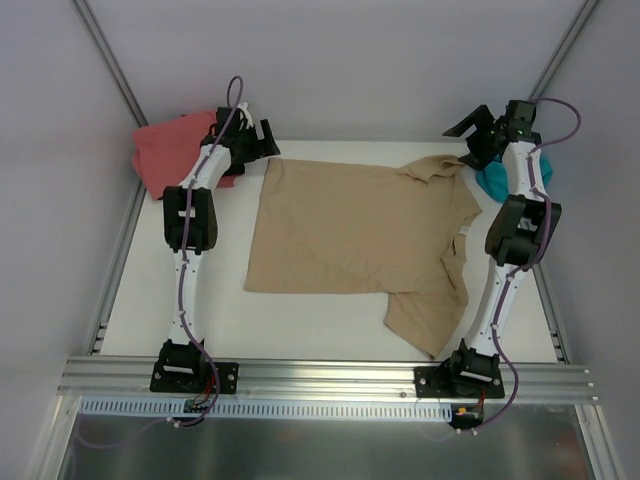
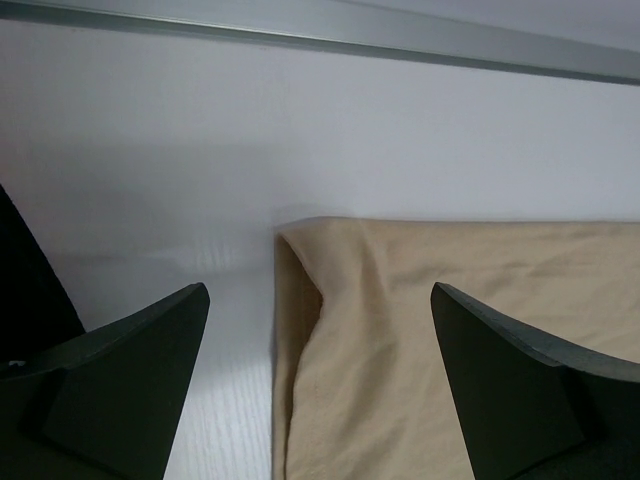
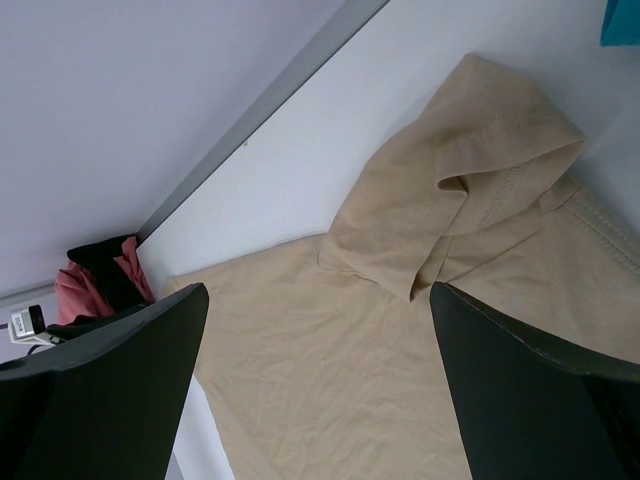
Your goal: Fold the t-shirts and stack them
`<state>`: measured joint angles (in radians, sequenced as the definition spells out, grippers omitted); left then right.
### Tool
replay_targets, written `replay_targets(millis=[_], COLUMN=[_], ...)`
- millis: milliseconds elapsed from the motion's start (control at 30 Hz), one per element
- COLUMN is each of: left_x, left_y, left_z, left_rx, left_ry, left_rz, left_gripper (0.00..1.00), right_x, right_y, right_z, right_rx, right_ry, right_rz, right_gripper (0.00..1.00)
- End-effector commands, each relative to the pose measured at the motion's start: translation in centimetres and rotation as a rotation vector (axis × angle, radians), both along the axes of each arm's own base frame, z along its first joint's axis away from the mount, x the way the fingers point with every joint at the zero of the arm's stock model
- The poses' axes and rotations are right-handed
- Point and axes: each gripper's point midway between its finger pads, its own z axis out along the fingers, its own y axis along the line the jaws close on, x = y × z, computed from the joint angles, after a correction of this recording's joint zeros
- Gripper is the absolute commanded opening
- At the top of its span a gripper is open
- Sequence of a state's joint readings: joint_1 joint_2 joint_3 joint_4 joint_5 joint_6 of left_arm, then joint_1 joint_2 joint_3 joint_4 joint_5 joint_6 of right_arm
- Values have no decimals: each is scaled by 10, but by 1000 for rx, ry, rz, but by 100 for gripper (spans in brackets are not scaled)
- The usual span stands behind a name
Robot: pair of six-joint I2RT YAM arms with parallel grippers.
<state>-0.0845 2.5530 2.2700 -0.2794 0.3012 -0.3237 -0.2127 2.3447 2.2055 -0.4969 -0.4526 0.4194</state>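
The tan t-shirt [image 1: 350,225] lies spread on the white table [image 1: 310,325], one sleeve folded over at the far right and one hanging toward the near right. My left gripper [image 1: 262,143] is open and empty just above the shirt's far left corner, which shows in the left wrist view [image 2: 400,340]. My right gripper [image 1: 470,130] is open and empty, raised above the far right sleeve [image 3: 470,190]. The coral-pink shirt [image 1: 170,150] is bunched at the far left with black cloth [image 3: 100,262] by it. The teal shirt [image 1: 497,180] lies at the far right, behind my right arm.
A metal frame rail [image 1: 330,375] runs along the table's near edge. Grey walls and slanted frame posts [image 1: 110,65] close in the back and sides.
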Motion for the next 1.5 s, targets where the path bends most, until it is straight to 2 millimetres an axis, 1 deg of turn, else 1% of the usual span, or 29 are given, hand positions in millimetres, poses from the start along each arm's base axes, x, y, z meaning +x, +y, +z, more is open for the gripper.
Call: replay_targets(millis=[0, 33, 133, 233, 300, 433, 467, 567, 633, 667, 700, 733, 767, 800, 833, 867, 900, 933, 967, 1000, 1033, 1067, 1100, 1133, 1167, 1200, 1233, 1267, 1467], left_x=[3, 7, 8, 6, 3, 9, 9, 8, -1, -5, -13, -18, -20, -20, -30, -32, -34, -37, -41, -48, -52, -56, -64, -69, -73, -78, -81, -85, -95], left_y=[4, 4, 6, 2, -9, -18, -18, -25, -30, -31, -30, -31, -32, -33, -38, -42, -49, -55, -58, -59, -62, -63, -64, -62, -61, -59, -57, -56, -68], left_z=[-1, 4, 3, 2, 5, 13, 7, 10, 4, 8, 0, 0, 25, 34, 42, 48, 56, 67, 68, 64, 71, 70, 59, 60, 57, 48, 47, 41, 33], left_rx=[70, 71, 88, 132, 157, 191, 194, 191, 203, 215, 235, 237, 225, 208, 156, 118, 72, 46, 38, 23, 12, 14, 28, 30, 34, 41, 42, 41, 21], left_ry=[-10, -24, -26, -26, -39, -79, -65, -69, -37, -35, -3, 2, -37, -63, -54, -55, -51, -58, -43, -6, -6, 1, 30, 37, 52, 80, 89, 110, 145], left_rz=[-24, -21, -4, -18, -45, -61, -60, -69, -90, -100, -107, -116, -113, -103, -107, -115, -115, -127, -122, -108, -114, -118, -123, -120, -117, -109, -103, -96, -100], left_gripper=[96, 96, 96, 95, 95, 95, 95, 92, 92, 92, 92, 92, 93, 93, 93, 93, 92, 92, 92, 91, 91, 90, 90, 90, 90, 90, 90, 90, 88], right_x=[2, 2, 3, 4, 5, 6, 4, 3, 1, 0, -1, -3, -4, -10, -14, -18, -22, -32, -37, -47, -52, -54, -58, -67, -70, -74, -77, -85, -106], right_y=[-8, -8, -10, -9, -9, -9, -9, -11, -11, -11, -9, -7, -5, -2, 5, 9, 19, 25, 30, 39, 41, 43, 47, 50, 51, 53, 54, 55, 55], right_z=[31, 32, 33, 34, 34, 34, 34, 33, 35, 35, 36, 35, 35, 28, 25, 21, 16, 5, -3, -20, -20, -25, -30, -40, -45, -50, -54, -64, -88], right_rx=[11, 11, 15, 23, 30, 37, 38, 42, 42, 43, 46, 48, 48, 47, 42, 30, 28, 34, 32, 39, 35, 30, 31, 38, 41, 40, 35, 38, 26], right_ry=[-74, -78, -82, -87, -92, -96, -95, -97, -99, -97, -99, -95, -94, -65, -52, -41, -27, 6, 31, 76, 79, 77, 85, 110, 120, 132, 141, 166, 221], right_rz=[-6, -6, -7, -9, -11, -11, -11, -12, -13, -12, -11, -9, 1, 7, 25, 41, 61, 71, 82, 92, 93, 88, 87, 88, 87, 93, 92, 94, 97], right_gripper=[99, 100, 99, 99, 100, 100, 99, 100, 99, 100, 100, 99, 99, 99, 100, 99, 99, 100, 100, 99, 100, 99, 99, 99, 99, 100, 99, 99, 99])
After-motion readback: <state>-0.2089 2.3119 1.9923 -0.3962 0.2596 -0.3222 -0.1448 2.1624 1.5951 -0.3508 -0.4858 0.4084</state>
